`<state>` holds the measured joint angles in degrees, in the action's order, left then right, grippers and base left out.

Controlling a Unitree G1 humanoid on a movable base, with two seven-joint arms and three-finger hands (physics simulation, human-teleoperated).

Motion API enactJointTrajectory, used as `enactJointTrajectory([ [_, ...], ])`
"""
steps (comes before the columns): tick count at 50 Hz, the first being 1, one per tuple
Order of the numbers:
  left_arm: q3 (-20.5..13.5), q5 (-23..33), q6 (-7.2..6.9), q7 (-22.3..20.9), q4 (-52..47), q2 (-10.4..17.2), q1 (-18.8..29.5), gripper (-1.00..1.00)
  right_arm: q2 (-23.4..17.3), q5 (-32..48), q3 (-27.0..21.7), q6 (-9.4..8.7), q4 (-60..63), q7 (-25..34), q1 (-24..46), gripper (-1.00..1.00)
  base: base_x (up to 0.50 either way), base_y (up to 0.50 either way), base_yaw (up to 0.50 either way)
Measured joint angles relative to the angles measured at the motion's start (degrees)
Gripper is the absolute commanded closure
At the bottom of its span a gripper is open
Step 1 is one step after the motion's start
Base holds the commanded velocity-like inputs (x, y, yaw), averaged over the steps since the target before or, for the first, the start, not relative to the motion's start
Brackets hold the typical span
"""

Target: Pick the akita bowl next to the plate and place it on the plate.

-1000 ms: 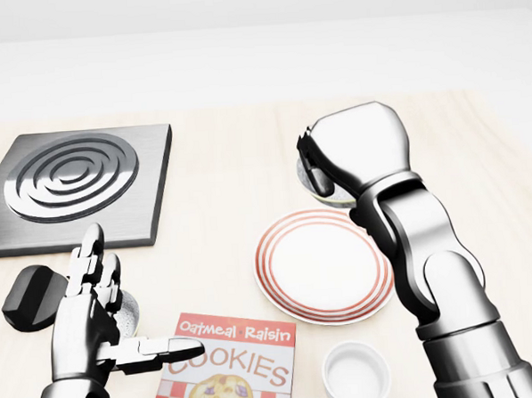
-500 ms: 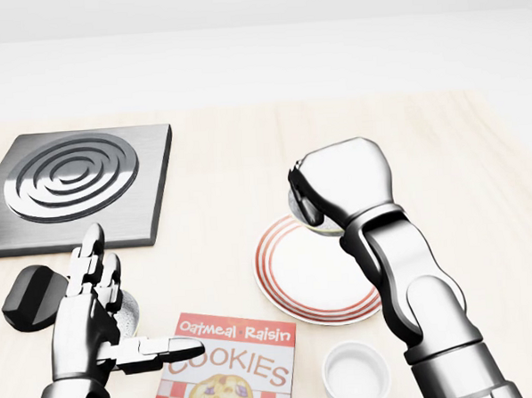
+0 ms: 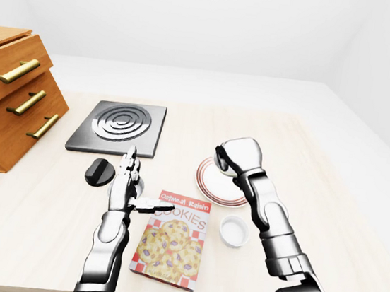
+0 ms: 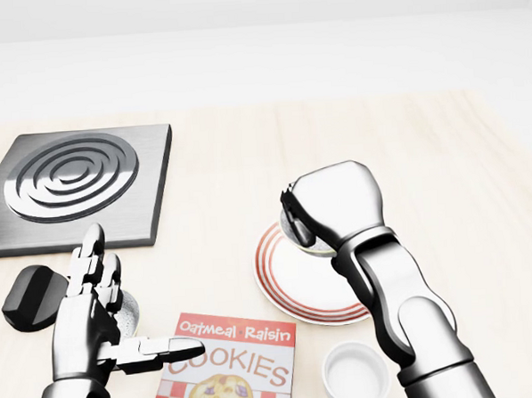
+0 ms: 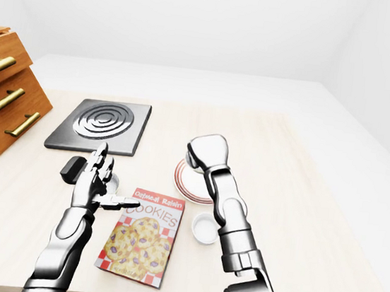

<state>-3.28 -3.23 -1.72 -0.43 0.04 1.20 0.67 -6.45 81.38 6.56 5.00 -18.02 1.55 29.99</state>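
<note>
Carrying the akita bowl (image 4: 306, 241) over the plate (image 4: 293, 285): placement is judged close.
Within the last second the right hand (image 4: 338, 204) has been brought down the head view, from beyond the plate's top edge to above its upper part. The bowl is kept clasped in the curled fingers, largely hidden under the fist; whether the plate is touched yet cannot be told. Only lowering and release are judged to be left. The left hand (image 4: 81, 325) is held wide, fingers spread, beside the cookie box (image 4: 234, 361).

Head cam close, angled down at table (image 4: 220, 166), L/R eye cams wider, maybe higher, all share it.
</note>
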Motion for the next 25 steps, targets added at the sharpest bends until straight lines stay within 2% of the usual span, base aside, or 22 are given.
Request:
enactJointTrajectory([
  [25,0.0,0.0,-0.24,0.1,-0.2,0.0,0.0,-1.00,0.2,-1.2,0.4,0.00,-3.6,-2.0,-0.8,1.00,0.00,0.00,0.00],
])
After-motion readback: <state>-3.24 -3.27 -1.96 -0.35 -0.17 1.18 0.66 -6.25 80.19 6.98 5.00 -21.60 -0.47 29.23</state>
